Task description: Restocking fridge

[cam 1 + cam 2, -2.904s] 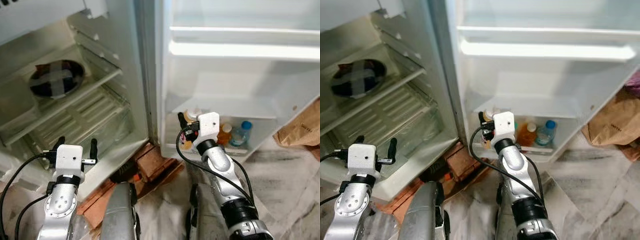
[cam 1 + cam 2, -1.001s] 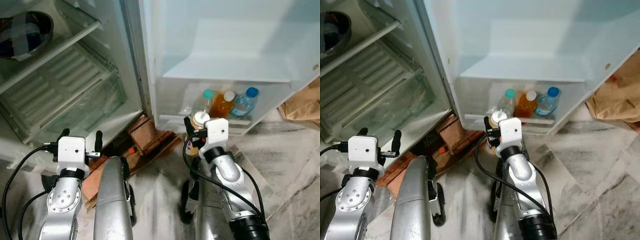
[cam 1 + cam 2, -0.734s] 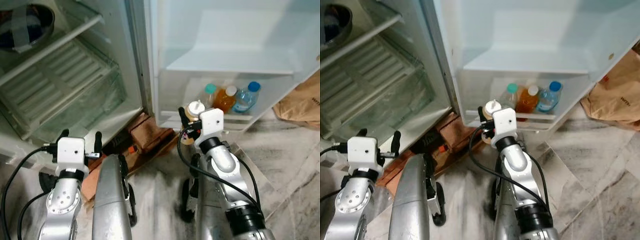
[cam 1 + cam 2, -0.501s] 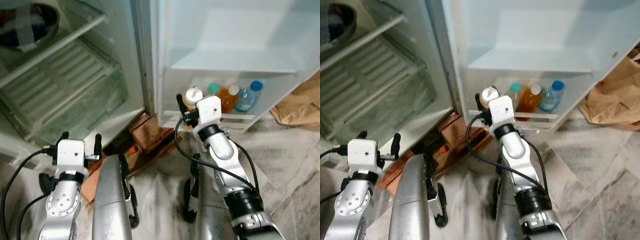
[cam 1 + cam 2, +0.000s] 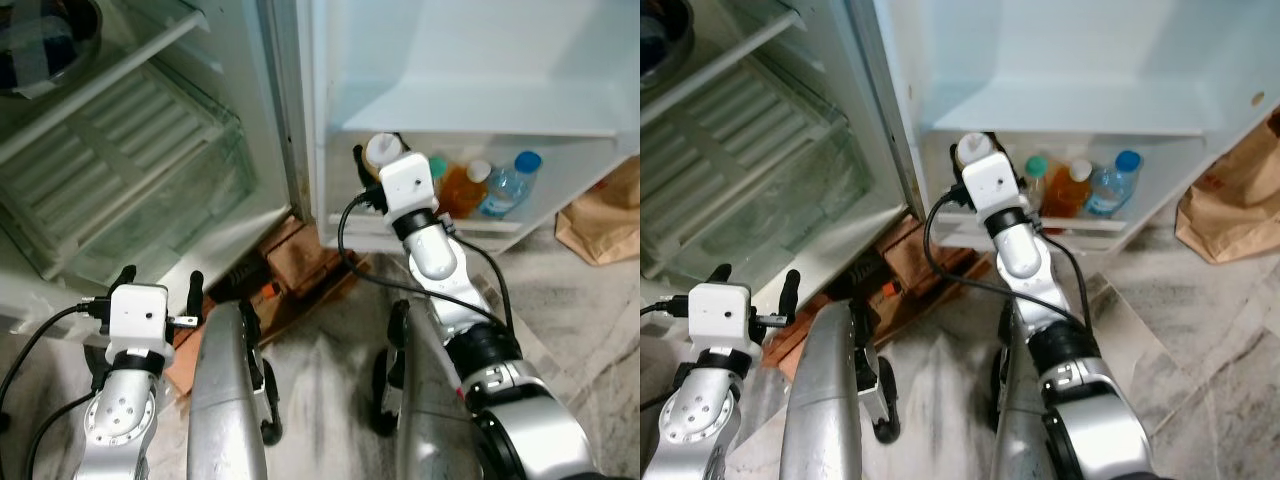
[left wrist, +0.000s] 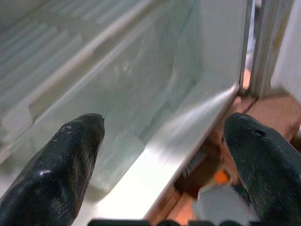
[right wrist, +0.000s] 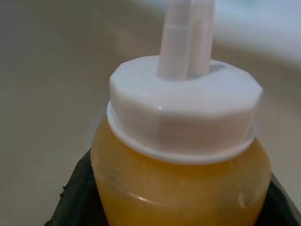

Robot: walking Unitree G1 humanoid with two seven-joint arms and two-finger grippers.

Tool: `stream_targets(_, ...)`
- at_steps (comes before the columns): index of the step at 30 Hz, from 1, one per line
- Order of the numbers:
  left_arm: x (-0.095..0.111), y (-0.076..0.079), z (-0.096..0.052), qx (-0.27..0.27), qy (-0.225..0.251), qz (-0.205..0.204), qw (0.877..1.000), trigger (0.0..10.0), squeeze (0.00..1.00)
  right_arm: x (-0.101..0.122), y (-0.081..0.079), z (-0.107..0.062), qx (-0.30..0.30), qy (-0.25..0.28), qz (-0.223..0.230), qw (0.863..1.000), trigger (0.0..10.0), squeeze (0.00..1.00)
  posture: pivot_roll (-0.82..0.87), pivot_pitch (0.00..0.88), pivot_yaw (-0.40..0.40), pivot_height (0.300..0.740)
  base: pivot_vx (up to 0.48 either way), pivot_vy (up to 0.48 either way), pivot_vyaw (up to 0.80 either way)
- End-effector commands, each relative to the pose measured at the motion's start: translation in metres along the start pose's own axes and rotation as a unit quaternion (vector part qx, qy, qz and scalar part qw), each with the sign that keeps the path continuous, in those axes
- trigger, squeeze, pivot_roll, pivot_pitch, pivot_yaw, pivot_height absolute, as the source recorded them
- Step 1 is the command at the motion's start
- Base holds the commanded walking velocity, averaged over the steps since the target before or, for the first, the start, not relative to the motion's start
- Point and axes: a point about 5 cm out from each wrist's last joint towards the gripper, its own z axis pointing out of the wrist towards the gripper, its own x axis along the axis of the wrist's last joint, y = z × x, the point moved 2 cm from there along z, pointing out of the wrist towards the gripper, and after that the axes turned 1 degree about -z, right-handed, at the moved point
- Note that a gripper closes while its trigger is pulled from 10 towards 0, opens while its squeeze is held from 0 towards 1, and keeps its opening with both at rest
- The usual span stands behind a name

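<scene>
Here right claw [image 5: 372, 160] grips bottle [image 7: 181, 165] beside door shelf [image 5: 440, 232].

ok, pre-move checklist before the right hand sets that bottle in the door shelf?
1. Grip: right hand shut on the squeeze bottle, fingers on both sides of its body. ok.
2. Bottle upright, white cap on. ok.
3. Fridge door open, bottom door shelf reachable. ok.
4. Free slot: teal-capped, orange and blue-capped bottles fill the shelf's right part; space left of them is hidden by the hand. cannot tell.
5. Bottle height over the shelf rail. cannot tell.
6. Left hand open, low by the fridge base, away from the door. ok.
</scene>
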Motion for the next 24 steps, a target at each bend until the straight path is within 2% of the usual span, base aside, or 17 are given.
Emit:
stream_targets(1,-0.003,-0.004,-0.008,-0.003,-0.017,0.004,1.0,10.0,0.0,-0.002,-0.008,0.0,0.007,0.002,-0.011,1.0,10.0,0.0,0.27,0.408,0.09,0.524,0.0,0.0,0.0)
stream_targets(3,-0.002,-0.005,-0.01,-0.004,-0.017,0.004,1.0,10.0,0.0,-0.004,-0.01,0.0,0.011,0.002,-0.018,1.0,10.0,0.0,0.28,0.417,0.094,0.524,0.0,0.0,0.0)
stream_targets(11,0.003,-0.007,-0.018,-0.008,-0.023,0.007,1.0,10.0,0.0,-0.021,-0.033,-0.005,0.062,-0.022,-0.104,0.992,10.0,0.0,0.31,0.451,0.105,0.524,0.0,0.0,0.0)
stream_targets(18,0.005,-0.006,-0.025,-0.012,-0.031,0.005,0.999,10.0,0.0,-0.032,-0.045,-0.013,0.097,-0.045,-0.125,0.986,10.0,0.0,0.33,0.474,0.113,0.524,0.0,0.0,0.0)
stream_targets(22,0.006,-0.005,-0.028,-0.017,-0.038,0.001,0.999,10.0,0.0,-0.031,-0.05,-0.013,0.096,-0.04,-0.141,0.984,10.0,0.0,0.32,0.487,0.117,0.524,0.0,0.0,0.0)
stream_targets(24,0.006,-0.004,-0.029,-0.019,-0.041,0.0,0.999,10.0,0.0,-0.033,-0.05,-0.013,0.092,-0.055,-0.127,0.986,10.0,0.0,0.32,0.491,0.118,0.524,0.0,0.0,0.0)
